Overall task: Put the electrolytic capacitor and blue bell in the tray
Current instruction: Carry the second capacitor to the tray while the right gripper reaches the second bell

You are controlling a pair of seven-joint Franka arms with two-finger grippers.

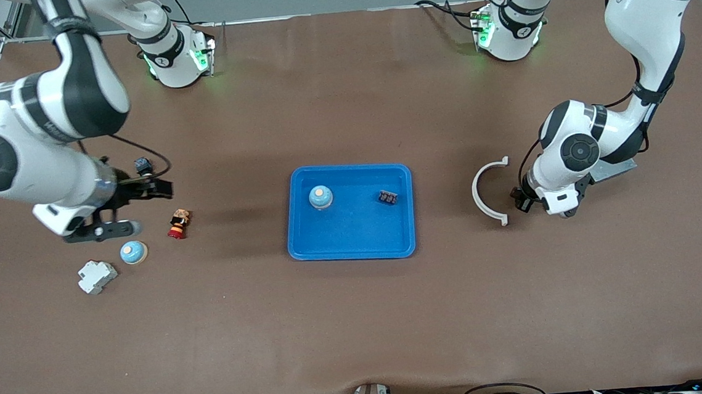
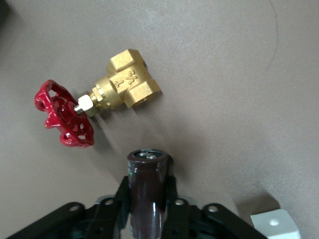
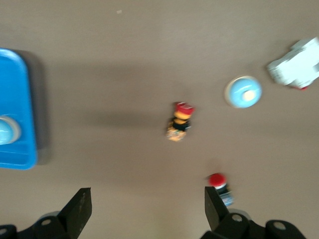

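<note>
In the front view, the tray [image 1: 354, 246] sits mid-counter [image 1: 360, 332] with a blue bell [image 1: 321, 197] already inside it, plus a small dark part [image 1: 389, 197] nearer the left arm's end. The left tool [image 1: 527, 200] is low at the counter beside a white curved piece [image 1: 485, 190], well apart from the tray, and you cannot see its load from here. The right tool [image 1: 123, 207] moves over the counter at the right arm's end, above a second blue dome [image 1: 134, 252], a white block [image 1: 97, 276] and a red-and-yellow button part [image 1: 179, 224]. In the left wrist view, the electrolytic capacitor [image 2: 147, 184] is a glossy dark cylinder with the tool's fingers [image 2: 122, 195] pressed onto its sides; a brass valve [image 2: 127, 82] with a red handwheel lies just beside it on the counter. Judge the can as light and rigid but slick and round. It could roll or twist in the pinch, so you want the hold across the middle of the body, not on the terminal end, and only moderate squeeze so the thin shell is not dented. In the right wrist view, the right tool's fingers [image 3: 79, 209] are spread wide with nothing between them. The second dome [image 3: 243, 92] and the tray's corner [image 3: 20, 149] both show below it.
</note>
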